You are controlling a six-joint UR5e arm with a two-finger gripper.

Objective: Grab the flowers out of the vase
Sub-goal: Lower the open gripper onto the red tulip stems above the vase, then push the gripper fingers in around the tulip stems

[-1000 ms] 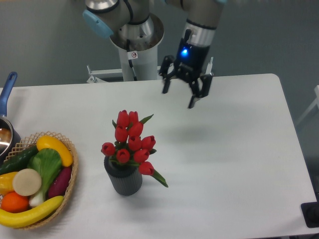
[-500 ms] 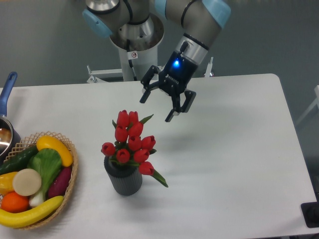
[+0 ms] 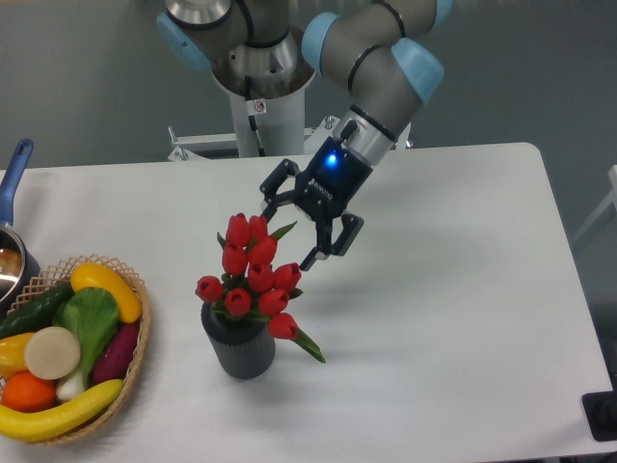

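- Gripper (image 3: 291,234) hanging above the white table (image 3: 453,289), angled down toward the lower left, both fingers spread wide apart and holding nothing.
- Blue light glowing on the gripper's dark body, below the grey and pale blue arm (image 3: 371,58).
- Flowers (image 3: 251,275): a bunch of red tulip buds with green leaves, standing upright in the vase (image 3: 239,349), left of the table's centre.
- Vase: short, dark grey, ribbed cylinder, upright on the table.
- Topmost buds just beside the gripper's left-hand fingertip, at about the same height in the picture; impossible to tell whether touching.
- Other fingertip to the right of the bunch, near the upper buds, apart from them.
- Most of the bunch and the whole vase below and to the left of the gripper.
- Wicker basket (image 3: 137,299) of fruit and vegetables at the table's left edge, well apart from the vase.
- Pot with a blue handle (image 3: 13,174) at the far left, cut off by the frame.
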